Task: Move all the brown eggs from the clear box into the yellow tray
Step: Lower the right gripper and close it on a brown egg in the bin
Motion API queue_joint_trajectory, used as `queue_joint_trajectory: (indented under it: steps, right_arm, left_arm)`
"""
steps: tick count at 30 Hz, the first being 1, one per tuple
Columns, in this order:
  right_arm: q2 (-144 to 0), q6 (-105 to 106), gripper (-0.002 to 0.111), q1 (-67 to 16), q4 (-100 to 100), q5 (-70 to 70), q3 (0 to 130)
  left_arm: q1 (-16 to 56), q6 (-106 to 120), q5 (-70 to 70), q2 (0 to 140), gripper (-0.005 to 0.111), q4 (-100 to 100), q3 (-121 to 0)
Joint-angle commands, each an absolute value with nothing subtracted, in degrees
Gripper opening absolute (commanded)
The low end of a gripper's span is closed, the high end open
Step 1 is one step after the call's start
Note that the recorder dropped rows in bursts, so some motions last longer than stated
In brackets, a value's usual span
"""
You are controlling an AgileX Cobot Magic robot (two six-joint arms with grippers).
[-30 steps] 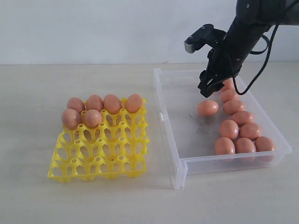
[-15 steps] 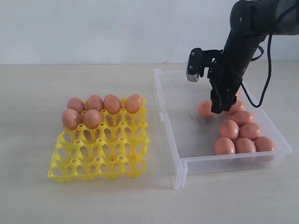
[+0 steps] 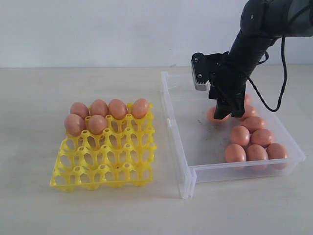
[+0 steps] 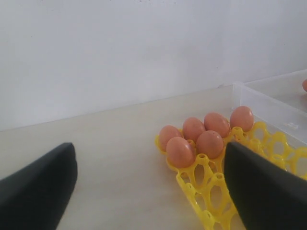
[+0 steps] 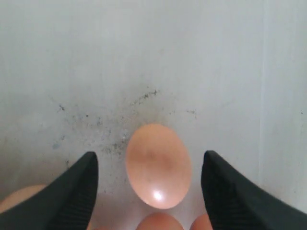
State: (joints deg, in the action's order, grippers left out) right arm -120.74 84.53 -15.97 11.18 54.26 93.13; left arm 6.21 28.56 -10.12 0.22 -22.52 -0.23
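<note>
Handling of the target egg [image 5: 158,165]: judged light, stiff-shelled, smooth and easily cracked. Its rounded shape would likely squirt out of a lopsided pinch.
Egg position: lying on its side on the scuffed floor of the clear box [image 3: 205,171]. Two more eggs sit just beside one end; whether they touch it cannot be told.
Where to hold: across the short width at the fattest part, one finger on each long flank. The squeeze should be only firm enough to lift.
Right claw [image 5: 149,155]: partly open and lowered inside the box, with one finger on either side of the egg. The wrist view shows box floor between each finger and the shell, so it touches nothing and holds nothing.
Alignment: the egg sits roughly midway between the fingers, with its long axis running along them. This looks suitable for closing.
Left claw [image 4: 149,146]: spread and empty, held level above the table, well away from the tray.
Yellow tray [image 3: 105,166]: on the table to the left of the box. Six tray eggs [image 3: 117,108] sit in its far cups, four in the back row and two in the next. The remaining cups are bare.
Remaining eggs [image 3: 252,152]: clustered along the right side of the box.
Risk: closing fingers may nudge the neighbouring eggs, and too much force may crack the shell.
</note>
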Motion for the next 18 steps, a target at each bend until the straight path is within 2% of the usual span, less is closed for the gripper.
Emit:
queue_joint_trajectory:
  steps: [1,15,17,18]
  right_arm:
    - [-121.17,83.01,0.055,-15.98,10.96,54.28,93.27]
    - [-124.73,78.28,0.055,-15.98,10.14,50.33,93.27]
    - [-124.73,77.20,0.052,-15.98,10.14,50.33,93.27]
    - [-124.73,76.29,0.046,-15.98,10.02,50.04,93.27]
  left_arm:
    - [6.59,28.11,-10.09,0.00,0.078,-22.90,0.00]
    - [6.59,28.11,-10.09,0.00,0.078,-22.90,0.00]
    - [6.59,28.11,-10.09,0.00,0.078,-22.90,0.00]
    - [6.59,28.11,-10.09,0.00,0.078,-22.90,0.00]
